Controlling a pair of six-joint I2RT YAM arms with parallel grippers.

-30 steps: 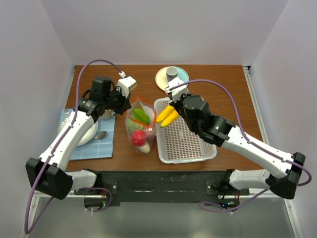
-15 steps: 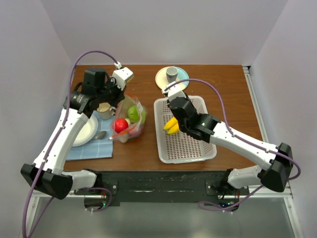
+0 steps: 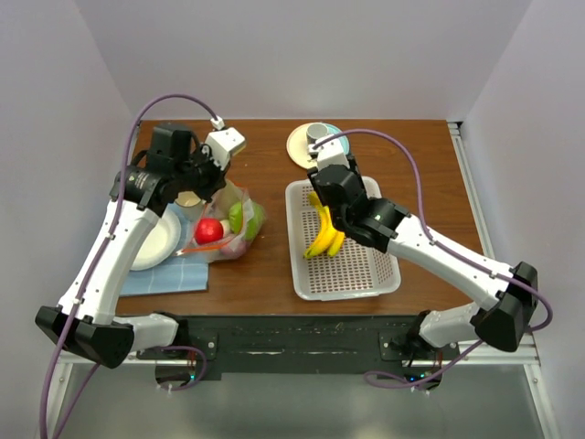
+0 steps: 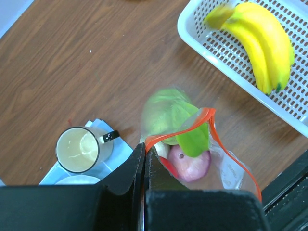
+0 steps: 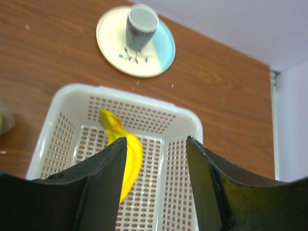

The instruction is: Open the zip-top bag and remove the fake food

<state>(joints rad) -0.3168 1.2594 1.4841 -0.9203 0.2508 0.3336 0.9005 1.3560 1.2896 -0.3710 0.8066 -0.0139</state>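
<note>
The left wrist view shows what the overhead one hides: the left gripper [image 4: 144,153] has its fingers pressed together on the orange-red zip strip of the zip-top bag [image 4: 230,169]. The bag's mouth gapes open, with a green piece [image 4: 180,120] and a pinkish round piece [image 4: 192,162] inside. From above, the bag sits at centre left of the frame, and a red round fruit [image 3: 209,230] shows through the plastic.

The right wrist view shows the right gripper [image 5: 156,149] with its jaws about half open. It hangs over the white basket [image 5: 144,102], where the yellow banana bunch [image 5: 132,154] lies. Only this view shows the leaf pattern on the cream-and-blue plate [image 5: 115,43] under the grey cup [image 5: 142,24].

A mug [image 4: 79,150] with a pale, shiny inside stands on a blue cloth [image 3: 174,273] at lower left. The tabletop [image 3: 265,174] is brown wood, enclosed by pale walls on three sides.
</note>
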